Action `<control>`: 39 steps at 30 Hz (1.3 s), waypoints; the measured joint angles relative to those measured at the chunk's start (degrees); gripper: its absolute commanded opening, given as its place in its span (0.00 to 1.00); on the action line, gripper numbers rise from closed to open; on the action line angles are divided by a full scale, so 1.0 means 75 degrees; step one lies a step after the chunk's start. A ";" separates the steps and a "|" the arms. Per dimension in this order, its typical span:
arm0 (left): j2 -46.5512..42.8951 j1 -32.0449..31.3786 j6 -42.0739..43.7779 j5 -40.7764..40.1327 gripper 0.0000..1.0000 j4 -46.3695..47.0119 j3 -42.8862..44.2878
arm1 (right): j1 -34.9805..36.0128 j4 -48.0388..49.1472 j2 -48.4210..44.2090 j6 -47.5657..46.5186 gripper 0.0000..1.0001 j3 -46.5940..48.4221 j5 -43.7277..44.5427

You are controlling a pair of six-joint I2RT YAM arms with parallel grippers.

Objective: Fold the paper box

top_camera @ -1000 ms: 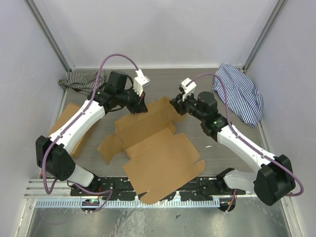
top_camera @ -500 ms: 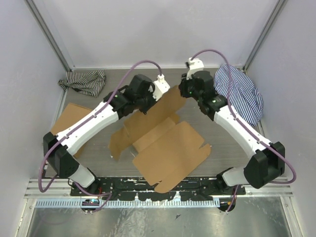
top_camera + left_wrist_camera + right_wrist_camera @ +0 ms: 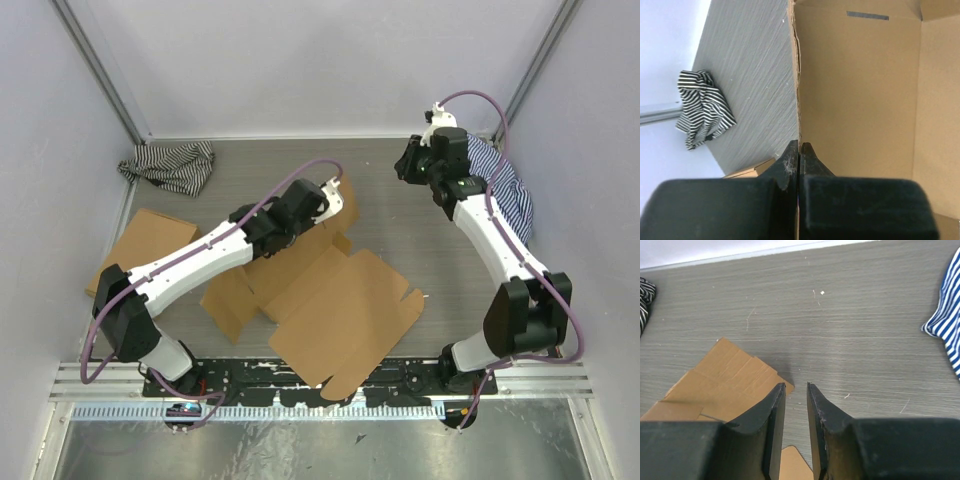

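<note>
Near the centre of the table (image 3: 385, 200), the paper box (image 3: 340, 310) lay as a largely unfolded brown sheet. Its broad panel was spread toward the arm bases and its side flaps splayed to the left.

The left gripper (image 3: 799, 147) reached to the sheet's far edge. In the left wrist view its fingers were pressed together on the thin edge of a cardboard panel, which ran straight into the fingertips. A dark slit (image 3: 867, 15) was visible near the top of that panel. Whether the panel was lifted clear of the table could not be told.

The right gripper (image 3: 795, 387) hung over the far right part of the table, its fingers a little apart with nothing between them. It pointed at bare tabletop just beyond a corner of the sheet and touched no cardboard.

A blue-striped cloth (image 3: 505, 195) lay just beside the right arm at the right edge. A black-and-white striped cloth (image 3: 172, 165) sat bunched in the far left corner. A flat cardboard box (image 3: 140, 240) lay at the left edge, partly under the left arm.
</note>
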 measured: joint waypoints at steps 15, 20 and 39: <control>-0.0557 -0.1043 0.1011 -0.1559 0.00 0.1070 -0.1046 | -0.0866 0.0752 0.3086 0.0152 0.30 0.1405 -0.2757; -0.0571 -0.1207 0.1204 -0.1638 0.00 0.1090 -0.1046 | -0.1049 0.1411 0.4482 0.0303 0.28 0.2192 -0.4025; -0.0061 -0.1498 0.1405 -0.2477 0.00 0.1174 -0.1046 | -0.0189 0.1116 0.4185 -0.0539 0.24 0.1052 -0.5604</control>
